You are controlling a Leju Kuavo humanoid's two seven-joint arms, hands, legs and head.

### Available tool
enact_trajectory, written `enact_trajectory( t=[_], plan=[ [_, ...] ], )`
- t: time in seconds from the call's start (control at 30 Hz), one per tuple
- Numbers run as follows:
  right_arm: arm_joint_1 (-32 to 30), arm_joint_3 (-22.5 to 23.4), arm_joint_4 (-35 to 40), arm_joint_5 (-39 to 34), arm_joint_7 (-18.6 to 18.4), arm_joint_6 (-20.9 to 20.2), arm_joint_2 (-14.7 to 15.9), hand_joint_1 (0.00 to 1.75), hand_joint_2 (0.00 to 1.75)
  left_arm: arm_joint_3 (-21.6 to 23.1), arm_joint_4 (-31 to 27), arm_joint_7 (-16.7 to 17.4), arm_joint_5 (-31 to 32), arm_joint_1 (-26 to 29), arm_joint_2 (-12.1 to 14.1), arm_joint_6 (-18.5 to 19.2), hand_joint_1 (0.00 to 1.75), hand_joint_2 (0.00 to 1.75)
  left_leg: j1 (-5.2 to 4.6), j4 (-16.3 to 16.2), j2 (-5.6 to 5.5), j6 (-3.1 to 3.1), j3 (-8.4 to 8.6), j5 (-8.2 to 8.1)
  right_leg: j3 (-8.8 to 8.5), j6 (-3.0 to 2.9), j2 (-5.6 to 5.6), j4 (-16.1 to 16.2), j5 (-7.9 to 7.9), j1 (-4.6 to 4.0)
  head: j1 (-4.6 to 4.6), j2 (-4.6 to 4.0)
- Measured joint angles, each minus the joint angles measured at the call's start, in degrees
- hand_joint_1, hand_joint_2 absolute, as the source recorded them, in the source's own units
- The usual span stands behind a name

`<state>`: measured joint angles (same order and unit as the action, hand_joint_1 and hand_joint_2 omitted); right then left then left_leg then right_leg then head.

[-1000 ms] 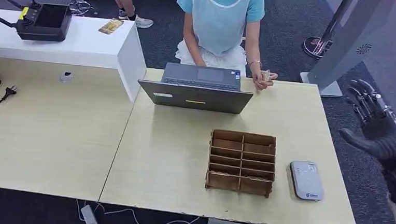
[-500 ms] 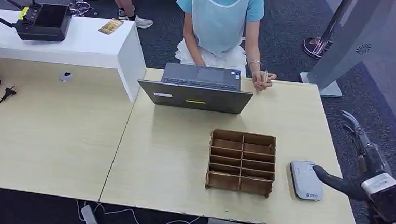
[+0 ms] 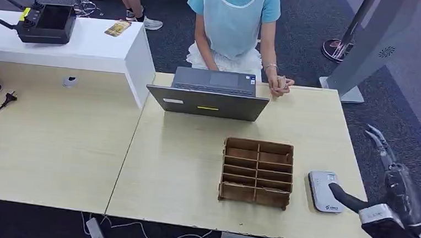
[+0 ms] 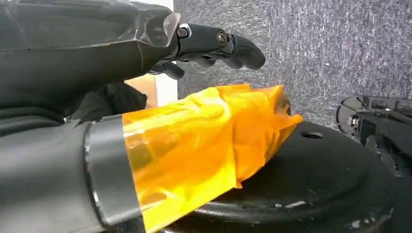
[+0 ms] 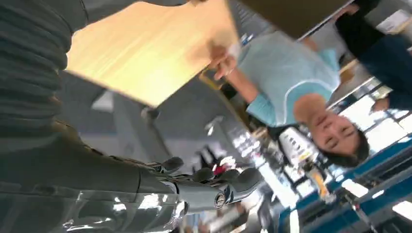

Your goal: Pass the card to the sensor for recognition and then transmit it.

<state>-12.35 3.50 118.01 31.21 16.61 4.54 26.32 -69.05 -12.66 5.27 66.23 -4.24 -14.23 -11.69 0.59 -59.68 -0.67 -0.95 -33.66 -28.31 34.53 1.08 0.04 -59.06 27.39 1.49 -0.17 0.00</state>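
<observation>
Grey sensor (image 3: 325, 190) now beside lowered right hand (image 3: 378, 181)

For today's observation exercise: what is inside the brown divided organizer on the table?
The organizer's visible compartments look empty, showing brown floors. Its near wall hides part of the front row.
</observation>
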Motion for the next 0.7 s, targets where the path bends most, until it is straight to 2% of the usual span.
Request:
enact_trajectory(
  t=[0.13, 0.27, 0.5, 0.7],
  plan=[
    [-1.6, -2.3, 1.5, 14.5, -5.2, 8.2, -0.6, 0.00, 1.75, 0.0, 0.0, 0.2, 0.5, 0.0, 0.0, 0.2, 0.00, 0.00, 0.00, 0.0, 0.00, 0.00, 0.00, -0.01, 0.00, 0.00, 0.01, 0.0, 0.01, 0.00, 0.00, 0.00],
    [-2.2, -5.8, 2.1, 22.7, -9.3, 11.9, -0.8, 0.00, 1.75, 0.0, -0.2, 0.3, 0.8, 0.0, 0.0, 0.4, 0.00, 0.00, 0.00, 0.0, 0.02, 0.00, 0.01, 0.00, -0.01, -0.01, 0.02, 0.0, 0.01, 0.00, 0.00, 0.00],
    [-2.1, -10.0, 2.2, 24.8, -13.0, 11.8, -0.9, 0.00, 1.75, 0.0, -0.2, 0.4, 1.1, -0.1, 0.0, 0.4, 0.00, 0.00, 0.00, 0.0, 0.02, 0.00, 0.03, 0.00, -0.04, 0.00, 0.02, 0.0, 0.00, 0.00, 0.00, 0.00],
    [-0.9, -13.1, 2.1, 30.5, -17.7, 7.2, 0.8, 0.00, 1.75, 0.0, -0.2, 0.9, 1.3, -0.2, 0.0, 0.4, 0.00, 0.00, 0.00, 0.0, 0.02, 0.00, 0.02, 0.00, -0.04, 0.00, 0.02, 0.0, 0.00, 0.00, 0.00, 0.00]
  ],
)
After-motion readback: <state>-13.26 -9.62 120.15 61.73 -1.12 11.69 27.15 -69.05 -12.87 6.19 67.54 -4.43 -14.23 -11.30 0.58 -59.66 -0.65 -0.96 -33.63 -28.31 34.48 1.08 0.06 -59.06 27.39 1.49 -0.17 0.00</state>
